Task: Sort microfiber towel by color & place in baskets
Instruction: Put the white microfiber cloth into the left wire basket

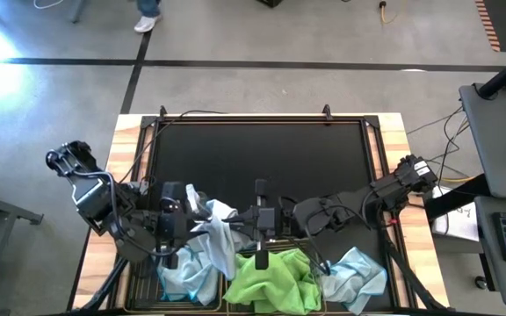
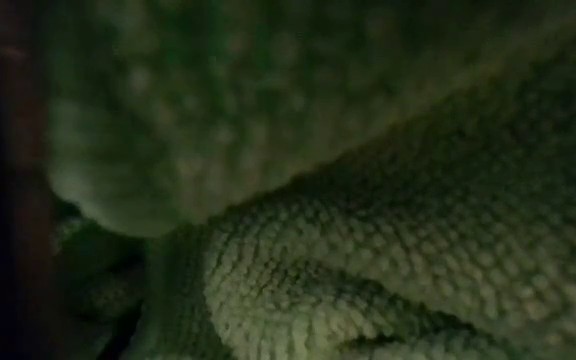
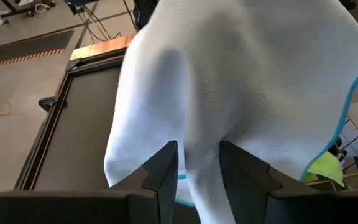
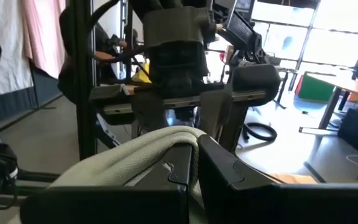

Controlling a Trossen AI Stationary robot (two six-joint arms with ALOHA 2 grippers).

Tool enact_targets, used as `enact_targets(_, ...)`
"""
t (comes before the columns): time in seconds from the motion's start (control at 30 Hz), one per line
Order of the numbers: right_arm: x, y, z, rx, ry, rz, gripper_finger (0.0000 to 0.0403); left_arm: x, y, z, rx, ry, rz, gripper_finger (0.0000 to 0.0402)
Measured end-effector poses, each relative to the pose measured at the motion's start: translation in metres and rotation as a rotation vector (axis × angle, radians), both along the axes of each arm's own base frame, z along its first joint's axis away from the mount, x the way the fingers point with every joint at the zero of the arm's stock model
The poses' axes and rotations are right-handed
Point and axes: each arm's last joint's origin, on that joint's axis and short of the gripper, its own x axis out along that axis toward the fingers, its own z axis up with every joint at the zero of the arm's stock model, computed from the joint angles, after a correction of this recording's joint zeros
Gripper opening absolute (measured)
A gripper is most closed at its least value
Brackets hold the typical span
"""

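Observation:
My left gripper point(image 1: 198, 219) is shut on a pale blue microfiber towel point(image 1: 220, 233), held above the near part of the dark mat. My right gripper point(image 1: 319, 262) is shut on the same towel, above and to the left of the lime green towels point(image 1: 271, 279), which are heaped in the middle basket point(image 1: 235, 263). Another pale blue towel point(image 1: 183, 276) lies in the left basket point(image 1: 143, 285). A third pale blue towel point(image 1: 357, 276) lies to the right of the green heap. Green cloth point(image 2: 368, 250) fills the whole low view. My left gripper pinches the pale blue towel between its two fingers point(image 3: 166, 171) at a gathered fold point(image 3: 201, 174). The cloth billows over and beyond the fingers, slack, with its teal-stitched edge point(image 3: 347, 106) to one side. My right gripper pinches a rolled fold of the same pale blue towel. The fold lies over one finger point(image 4: 176, 174) and trails away slack.
A dark mat point(image 1: 262, 154) with a raised black frame covers the table's far part. Cables run along the table's right edge point(image 1: 393, 175). A person's shoe point(image 1: 148, 22) shows on the floor beyond the table.

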Motion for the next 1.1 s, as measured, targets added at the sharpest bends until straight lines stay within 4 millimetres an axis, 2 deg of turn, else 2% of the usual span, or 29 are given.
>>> enact_targets(0.2,0.0,0.0,-0.0001,-0.006,0.001,0.0,0.0013,0.0034,0.0003,-0.0019,0.007,0.005,0.01,0.009)
enact_targets(0.43,0.0001,-0.0001,-0.0007,-0.009,0.007,-0.001,0.0013,0.0033,0.0003,-0.0019,-0.002,0.011,0.001,0.0008)
enact_targets(0.9,-0.0001,0.0,-0.0086,-0.06,0.082,0.007,0.0018,0.0029,0.0,-0.0019,-0.012,0.018,-0.008,0.0)
enact_targets(1.1,-0.0026,0.0029,-0.0072,-0.06,0.09,0.146,0.0075,0.0028,0.0001,-0.0018,-0.013,0.018,-0.009,0.0)
